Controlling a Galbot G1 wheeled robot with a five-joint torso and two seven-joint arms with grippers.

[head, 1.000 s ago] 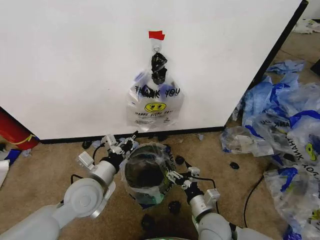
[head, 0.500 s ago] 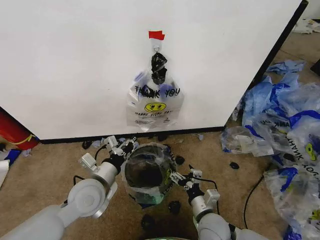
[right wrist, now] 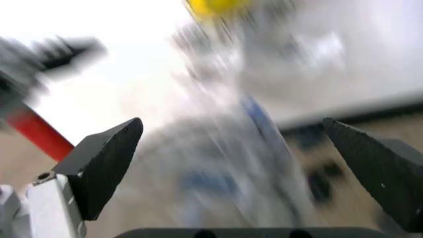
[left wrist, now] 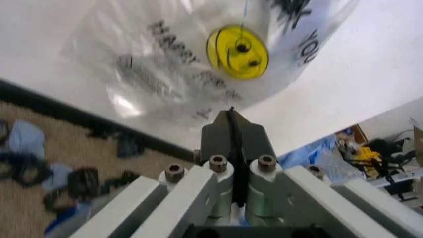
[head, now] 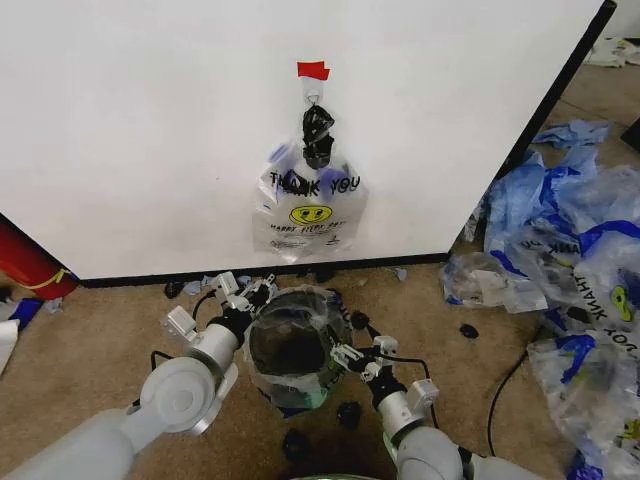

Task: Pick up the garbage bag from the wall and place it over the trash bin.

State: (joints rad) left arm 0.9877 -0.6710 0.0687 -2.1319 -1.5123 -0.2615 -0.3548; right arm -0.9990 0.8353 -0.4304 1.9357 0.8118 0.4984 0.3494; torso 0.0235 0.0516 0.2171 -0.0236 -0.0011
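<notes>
Bag pickup is not yet being carried out: the garbage bag is hanging from the hook on the wall, directly above the trash bin. The left hand, pressed closed on a thin black scrap, and the right hand, spread wide, are being held at the bin's rim. An opening of the left hand is judged necessary.

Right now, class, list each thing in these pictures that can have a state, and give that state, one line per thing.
garbage bag: hanging on the wall from its hook, not yet picked
trash bin: upright on the carpet, already lined with clear plastic
left gripper: shut, at the bin's rim
right gripper: open, at the bin's opposite rim
</notes>
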